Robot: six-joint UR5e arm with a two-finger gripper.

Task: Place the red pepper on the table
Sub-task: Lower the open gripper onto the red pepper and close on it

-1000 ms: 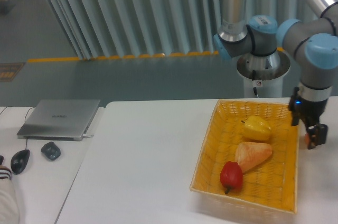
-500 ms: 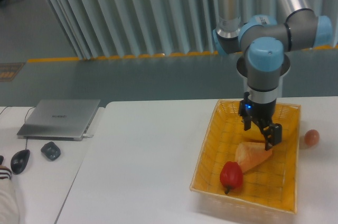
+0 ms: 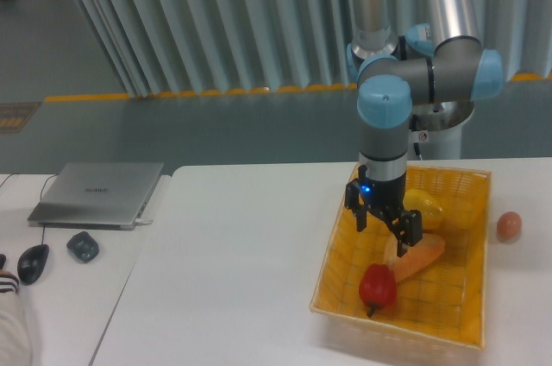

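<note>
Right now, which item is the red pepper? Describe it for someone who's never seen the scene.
Find the yellow woven basket on the right of the white table. The red pepper lies at its near left corner, just below the gripper. It is the only red, glossy item, unlike the yellow pepper and the pale orange wedge.

Soft, even overhead light, faint shadows, low resolution, slightly blurry throughout, no strong glare.
</note>
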